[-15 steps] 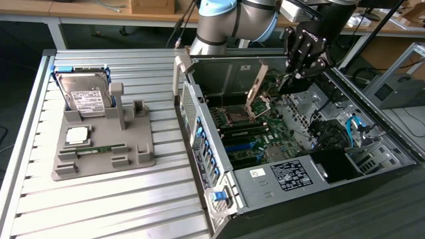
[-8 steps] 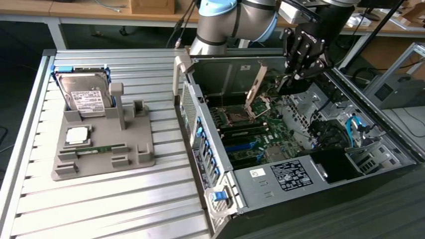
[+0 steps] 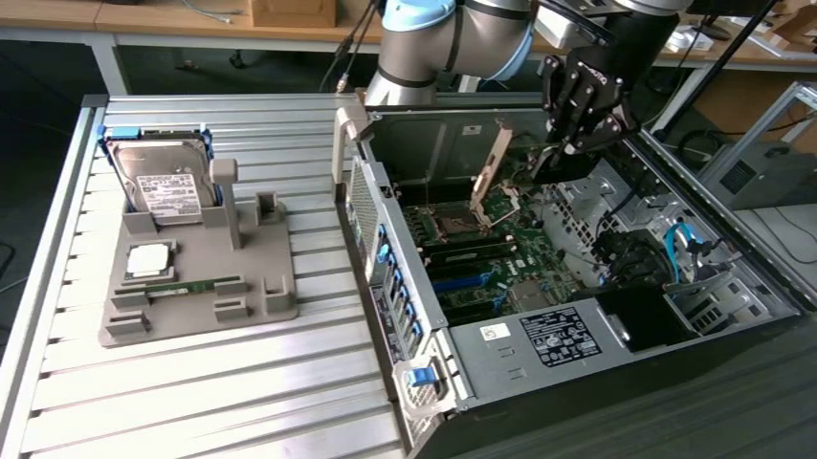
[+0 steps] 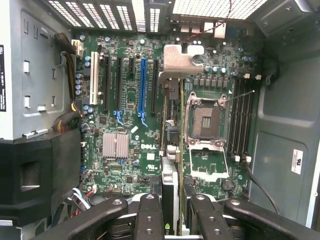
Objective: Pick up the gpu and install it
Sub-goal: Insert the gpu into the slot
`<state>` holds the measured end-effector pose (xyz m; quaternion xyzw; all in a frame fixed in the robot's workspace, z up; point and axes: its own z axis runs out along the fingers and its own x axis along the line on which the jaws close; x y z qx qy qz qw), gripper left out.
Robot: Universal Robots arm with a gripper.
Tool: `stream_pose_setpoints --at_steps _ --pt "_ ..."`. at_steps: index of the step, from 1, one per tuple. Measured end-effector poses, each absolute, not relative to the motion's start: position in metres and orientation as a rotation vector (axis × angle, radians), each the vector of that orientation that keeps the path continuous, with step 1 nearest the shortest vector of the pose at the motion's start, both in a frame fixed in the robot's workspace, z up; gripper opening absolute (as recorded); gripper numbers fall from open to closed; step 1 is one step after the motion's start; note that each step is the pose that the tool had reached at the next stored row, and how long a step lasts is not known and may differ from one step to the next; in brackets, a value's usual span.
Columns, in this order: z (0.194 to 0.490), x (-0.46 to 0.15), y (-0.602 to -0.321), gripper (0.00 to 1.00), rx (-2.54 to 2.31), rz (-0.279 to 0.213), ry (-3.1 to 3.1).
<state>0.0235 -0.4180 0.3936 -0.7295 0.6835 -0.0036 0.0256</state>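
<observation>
The gpu [image 4: 169,192] sits edge-on between my fingers [image 4: 150,215], its silver end bracket [image 4: 178,61] pointing toward the case's vented rear wall. My gripper [image 4: 172,220] is shut on it. In the exterior view the gripper [image 3: 577,134] hangs over the open computer case [image 3: 383,249], with the dark gpu [image 3: 562,167] below its fingers and above the motherboard [image 3: 504,273]. From the wrist, the card lines up between the blue expansion slot [image 4: 142,85] and the CPU socket [image 4: 205,122]. It is held clear of the board, not seated.
On the slatted table at the exterior view's left stands a grey fixture [image 3: 262,301] with a hard drive [image 3: 166,182], a CPU chip [image 3: 149,258] and a green memory stick [image 3: 186,285]. A black drive cage [image 4: 35,170] and cables crowd one end of the case.
</observation>
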Motion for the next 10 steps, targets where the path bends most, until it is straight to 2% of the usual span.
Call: stream_pose_setpoints --at_steps 10 --pt "0.3916 0.0234 -0.4180 0.27 -2.255 -0.011 2.113"
